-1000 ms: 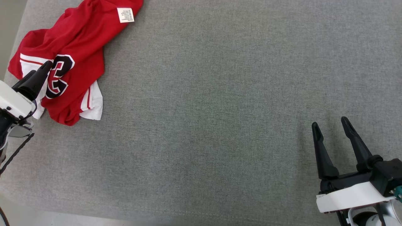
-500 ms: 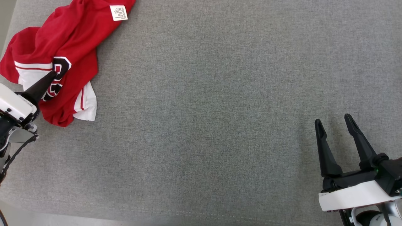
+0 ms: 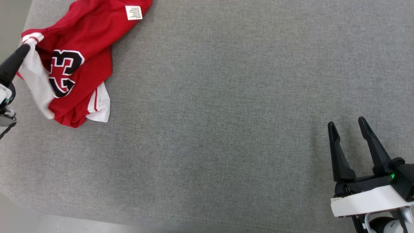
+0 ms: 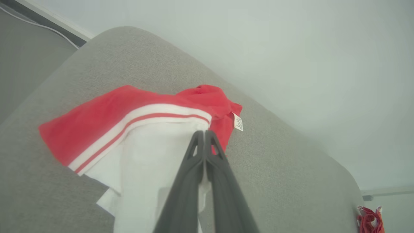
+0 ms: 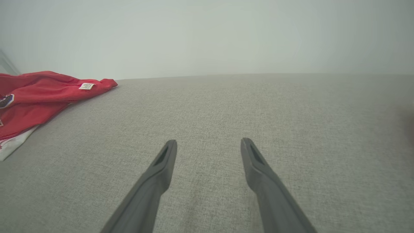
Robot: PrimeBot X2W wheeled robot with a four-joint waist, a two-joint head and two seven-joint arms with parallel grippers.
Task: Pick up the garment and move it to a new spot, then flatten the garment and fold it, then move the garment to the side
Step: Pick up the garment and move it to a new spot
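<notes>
At the far left of the grey surface (image 3: pixel 226 113), the left gripper (image 3: pixel 26 48) pinches the red garment (image 3: pixel 87 38) by its white edge. The right gripper (image 3: pixel 347 124) sits near right, fingers spread.

red garment (image 3: pixel 81 35) w/ white trim, black 23, white label (image 3: pixel 134 13), crumpled at far-left of grey surface (image 3: pixel 226 113), white edge raised

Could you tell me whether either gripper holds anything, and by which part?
The left gripper pinches the red jersey at its white striped trim; the right gripper holds nothing.
</notes>
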